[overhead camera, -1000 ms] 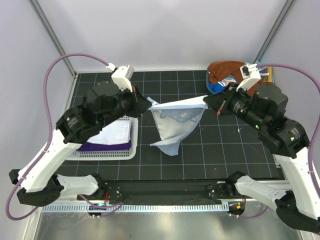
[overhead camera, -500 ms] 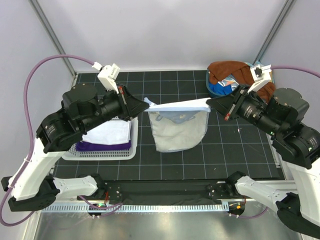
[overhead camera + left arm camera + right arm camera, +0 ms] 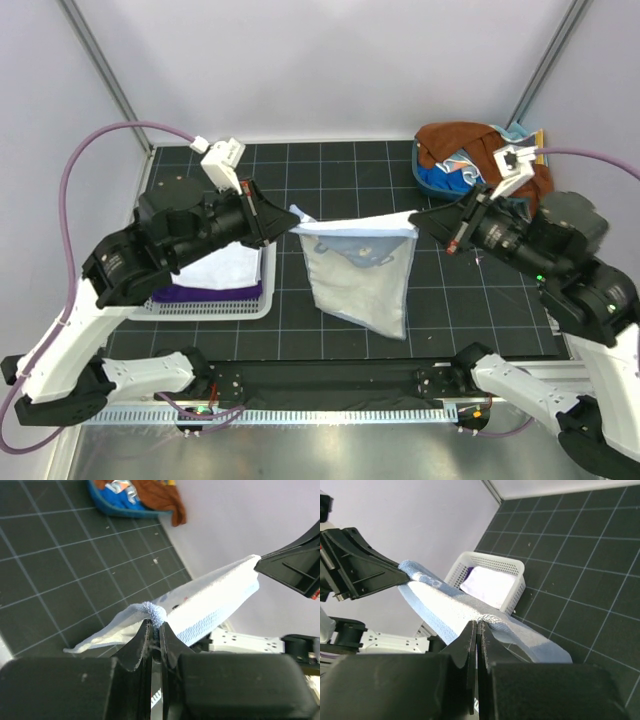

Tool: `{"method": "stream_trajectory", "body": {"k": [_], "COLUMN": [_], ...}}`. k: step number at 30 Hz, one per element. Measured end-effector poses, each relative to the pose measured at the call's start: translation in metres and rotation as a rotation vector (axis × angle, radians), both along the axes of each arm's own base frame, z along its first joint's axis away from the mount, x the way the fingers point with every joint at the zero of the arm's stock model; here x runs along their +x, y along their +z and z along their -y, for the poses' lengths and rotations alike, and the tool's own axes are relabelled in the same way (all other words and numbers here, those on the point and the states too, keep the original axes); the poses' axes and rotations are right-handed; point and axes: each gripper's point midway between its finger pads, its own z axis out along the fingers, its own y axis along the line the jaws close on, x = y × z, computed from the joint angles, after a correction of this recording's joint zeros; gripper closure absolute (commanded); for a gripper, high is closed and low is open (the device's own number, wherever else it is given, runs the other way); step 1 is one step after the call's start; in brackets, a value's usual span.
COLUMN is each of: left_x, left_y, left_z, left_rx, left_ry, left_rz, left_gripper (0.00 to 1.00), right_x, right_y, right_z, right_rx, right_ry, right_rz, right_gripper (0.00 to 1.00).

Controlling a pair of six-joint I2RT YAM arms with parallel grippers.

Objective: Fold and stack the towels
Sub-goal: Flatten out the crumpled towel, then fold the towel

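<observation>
The light blue towel (image 3: 362, 280) now hangs spread above the table (image 3: 480, 310), its top edge taut as it was a second ago. Left gripper (image 3: 292, 216) and right gripper (image 3: 416, 215) each stay clamped on a top corner. It looks ready to lay flat for folding.
</observation>
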Motion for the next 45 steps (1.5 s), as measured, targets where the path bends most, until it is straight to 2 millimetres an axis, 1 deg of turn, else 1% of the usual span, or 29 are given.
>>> {"method": "stream_trajectory", "body": {"k": [3,4,6,7,9,10,12,15,17,20,22,25,26,28,30,32,34,37,40,42,45], "left_x": [0.011,0.016,0.033,0.045,0.078,0.1,0.133,0.186,0.219,0.262,0.284,0.312,0.318,0.323,0.325,0.323,0.319,0.303,0.283,0.271,0.253], "left_y": [-0.021,-0.026,-0.034,-0.037,-0.047,-0.057,-0.071,-0.097,-0.121,-0.157,-0.181,-0.215,-0.225,-0.239,-0.246,-0.251,-0.259,-0.278,-0.297,-0.307,-0.316], "left_z": [0.002,0.002,0.001,0.001,-0.005,-0.006,-0.008,0.006,0.017,0.026,0.026,0.022,0.02,0.018,0.016,0.015,0.014,0.01,0.008,0.007,0.005], "left_rx": [0.045,0.059,0.078,0.081,0.086,0.099,0.118,0.148,0.171,0.204,0.22,0.239,0.246,0.255,0.26,0.262,0.265,0.283,0.296,0.306,0.324], "left_ry": [0.04,0.056,0.095,0.117,0.181,0.211,0.252,0.253,0.246,0.243,0.252,0.268,0.27,0.267,0.269,0.267,0.265,0.256,0.246,0.237,0.226], "left_rz": [-0.029,-0.038,-0.054,-0.063,-0.088,-0.113,-0.145,-0.193,-0.226,-0.272,-0.306,-0.355,-0.371,-0.394,-0.408,-0.414,-0.421,-0.463,-0.515,-0.542,-0.569], "left_gripper": [1.0,1.0,1.0,1.0,1.0,1.0,1.0,1.0,1.0,1.0,1.0,1.0,1.0,1.0,1.0,1.0,1.0,1.0,1.0,1.0,1.0], "right_x": [0.018,0.027,0.049,0.065,0.1,0.121,0.163,0.215,0.248,0.285,0.306,0.33,0.334,0.338,0.338,0.338,0.335,0.319,0.295,0.277,0.254], "right_y": [-0.024,-0.034,-0.053,-0.063,-0.081,-0.093,-0.119,-0.155,-0.178,-0.205,-0.222,-0.24,-0.243,-0.25,-0.251,-0.249,-0.251,-0.265,-0.285,-0.298,-0.312], "right_z": [-0.011,-0.015,-0.024,-0.028,-0.029,-0.028,-0.016,0.001,0.01,0.018,0.019,0.019,0.018,0.018,0.017,0.016,0.016,0.018,0.02,0.019,0.017], "right_rx": [-0.037,-0.056,-0.102,-0.126,-0.16,-0.173,-0.192,-0.201,-0.205,-0.2,-0.199,-0.2,-0.2,-0.203,-0.204,-0.201,-0.199,-0.208,-0.216,-0.223,-0.235], "right_ry": [0.001,-0.001,-0.012,-0.023,-0.061,-0.083,-0.138,-0.189,-0.213,-0.23,-0.235,-0.238,-0.237,-0.236,-0.234,-0.233,-0.234,-0.232,-0.226,-0.22,-0.212], "right_rz": [-0.055,-0.08,-0.129,-0.149,-0.19,-0.216,-0.278,-0.355,-0.389,-0.423,-0.441,-0.456,-0.457,-0.465,-0.468,-0.457,-0.452,-0.488,-0.542,-0.58,-0.625], "right_gripper": [0.99,0.99,0.99,0.99,0.99,0.99,0.99,0.99,0.99,0.99,0.99,0.99,0.99,0.99,0.99,0.99,0.99,0.99,0.99,0.99,0.99]}}
